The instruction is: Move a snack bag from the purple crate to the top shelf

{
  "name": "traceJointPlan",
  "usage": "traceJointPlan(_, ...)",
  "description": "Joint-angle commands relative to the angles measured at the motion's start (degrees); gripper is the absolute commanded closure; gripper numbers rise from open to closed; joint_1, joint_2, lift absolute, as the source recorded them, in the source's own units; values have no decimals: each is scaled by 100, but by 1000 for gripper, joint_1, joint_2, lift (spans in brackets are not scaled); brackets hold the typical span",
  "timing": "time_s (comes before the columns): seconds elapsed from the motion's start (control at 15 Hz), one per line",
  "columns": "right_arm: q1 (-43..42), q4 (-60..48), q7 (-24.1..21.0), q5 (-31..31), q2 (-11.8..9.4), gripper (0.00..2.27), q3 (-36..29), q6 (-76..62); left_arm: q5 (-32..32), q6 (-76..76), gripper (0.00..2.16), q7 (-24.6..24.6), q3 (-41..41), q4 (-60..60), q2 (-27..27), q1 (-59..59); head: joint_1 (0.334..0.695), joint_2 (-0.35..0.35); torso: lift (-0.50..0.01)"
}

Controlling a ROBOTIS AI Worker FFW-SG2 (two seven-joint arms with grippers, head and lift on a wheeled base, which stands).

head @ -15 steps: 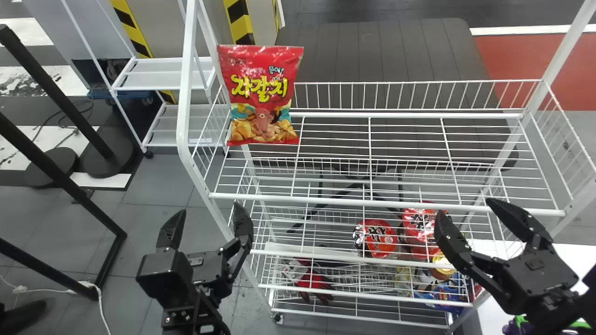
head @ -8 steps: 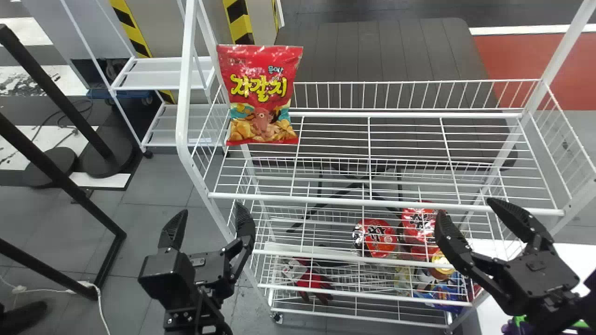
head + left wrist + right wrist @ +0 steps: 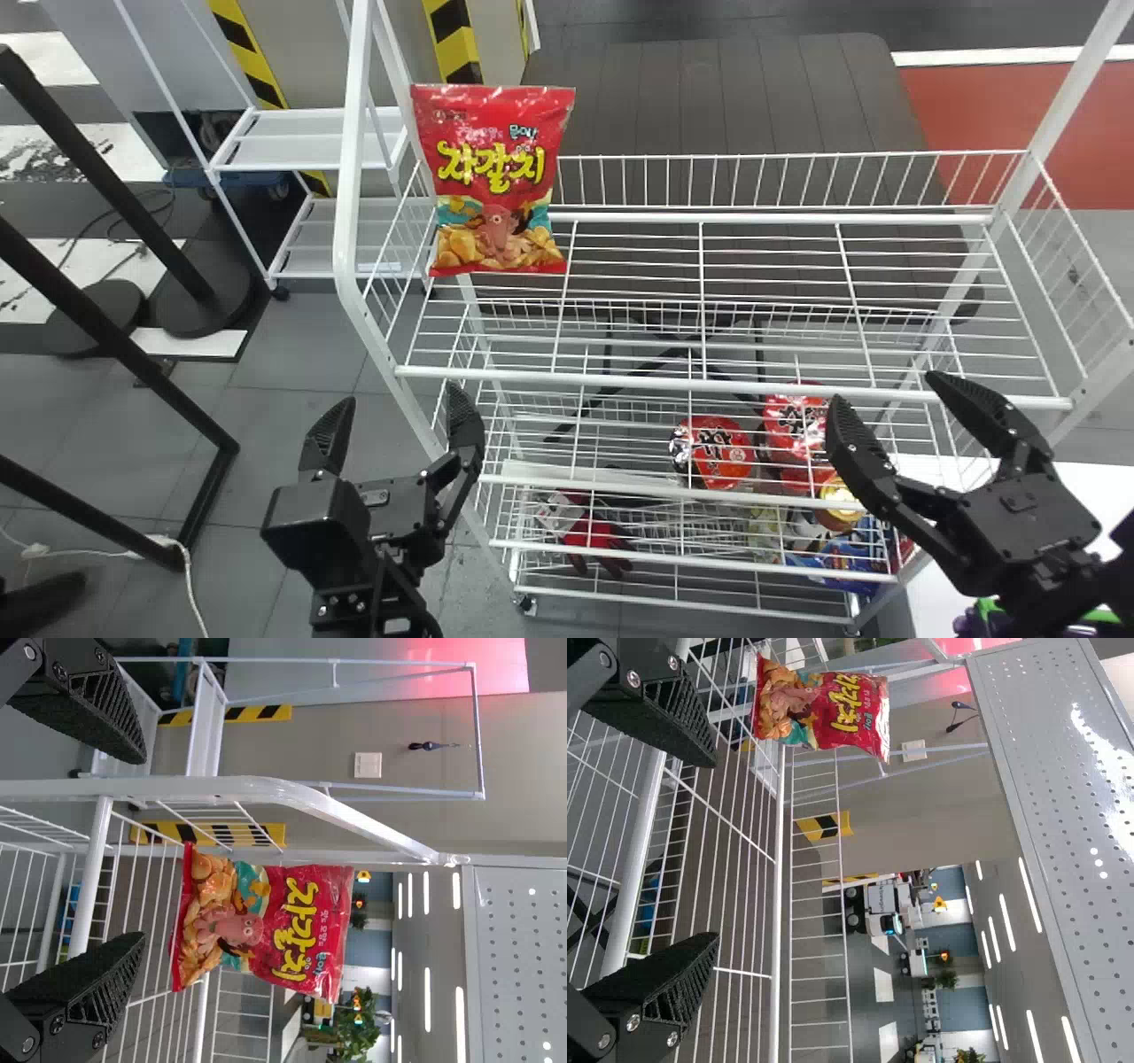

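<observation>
- Snack bag (image 3: 496, 182), one: red, with a picture of yellow snacks along its lower part; stands upright at the left end of the top shelf, upper left of the frame, near the side mesh. Free of both my claws.
- Top shelf (image 3: 700, 386), one: white wire, with raised mesh at the back and sides; runs from the centre left to the right edge of the frame.
- Left claw (image 3: 392, 400), mine: lower left of the frame, near the rack's left front corner; black fingers spread wide, a broad gap between them, nothing gripped. In my left wrist view the bag lies beyond the fingertips, clear of them.
- Right claw (image 3: 882, 386), mine: lower right of the frame, near the rack's right front; fingers likewise wide apart, nothing gripped. In my right wrist view the bag is farther off, past the fingertips.
- Red-topped packs (image 3: 722, 453), on a lower level of the rack, lower centre to right of the frame, seen through the wires.
- Blue packet (image 3: 846, 560), one: low in the rack, lower right of the frame.
- Dark red item (image 3: 595, 536), low in the rack, bottom centre of the frame; kind cannot be told.
- White surface (image 3: 939, 567), lower right corner, partly behind my right arm; a purple and green item (image 3: 974, 620) shows at the bottom edge there.
- Dark table (image 3: 709, 97), one: behind the rack, upper centre of the frame.
- Second white rack (image 3: 310, 142), one: upper left of the frame.
</observation>
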Motion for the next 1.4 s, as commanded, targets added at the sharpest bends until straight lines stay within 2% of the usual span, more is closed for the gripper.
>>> traceJointPlan(0.0, -9, -5, -82, 26, -9, 134, 48, -18, -1, 0, 117, 0, 9, 17, 0, -3, 695, 130, -14)
traceJointPlan(1.33, -9, 4, -91, 43, -9, 134, 48, -70, -18, 0, 117, 0, -9, -9, 0, -12, 695, 131, -93)
